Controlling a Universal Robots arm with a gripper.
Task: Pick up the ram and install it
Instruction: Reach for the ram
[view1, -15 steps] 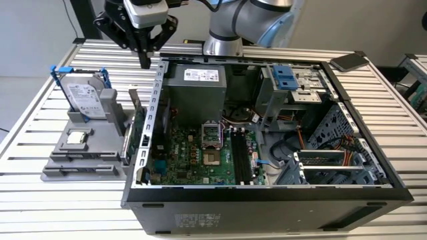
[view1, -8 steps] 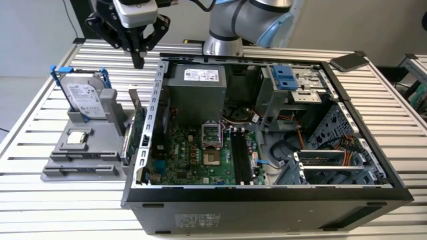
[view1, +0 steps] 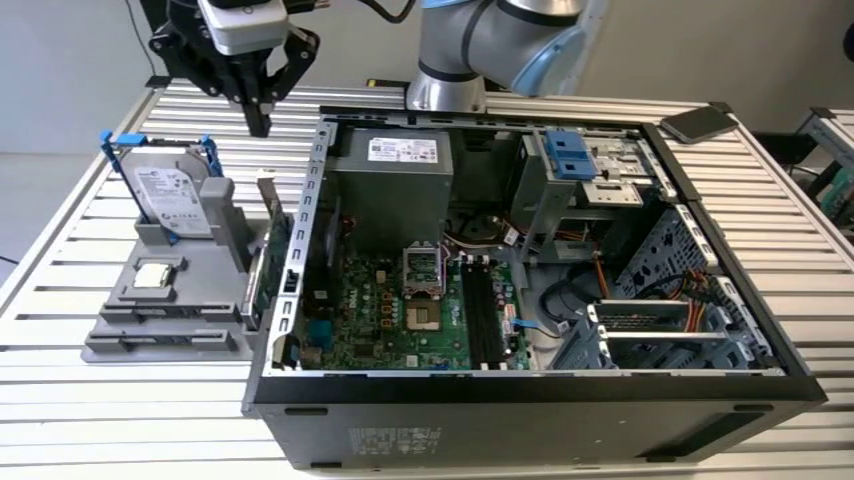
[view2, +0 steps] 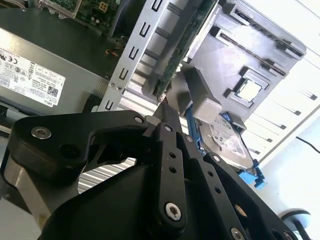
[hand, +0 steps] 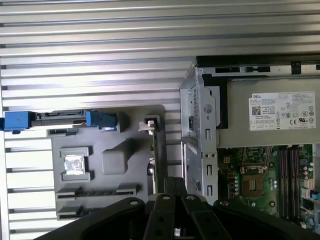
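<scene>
Hovering pinched narrow and empty above the counter (view1: 120, 425), the pincer (view1: 258, 122) hangs near the grey holder (view1: 110, 300), where the ram (view1: 174, 341) apparently stands edge-up in a front slot, ready for gripping.

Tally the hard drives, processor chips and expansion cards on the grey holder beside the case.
Hard drive: 1
Processor chip: 1
Green expansion card: 1
Total: 3, all on the grey holder
</scene>
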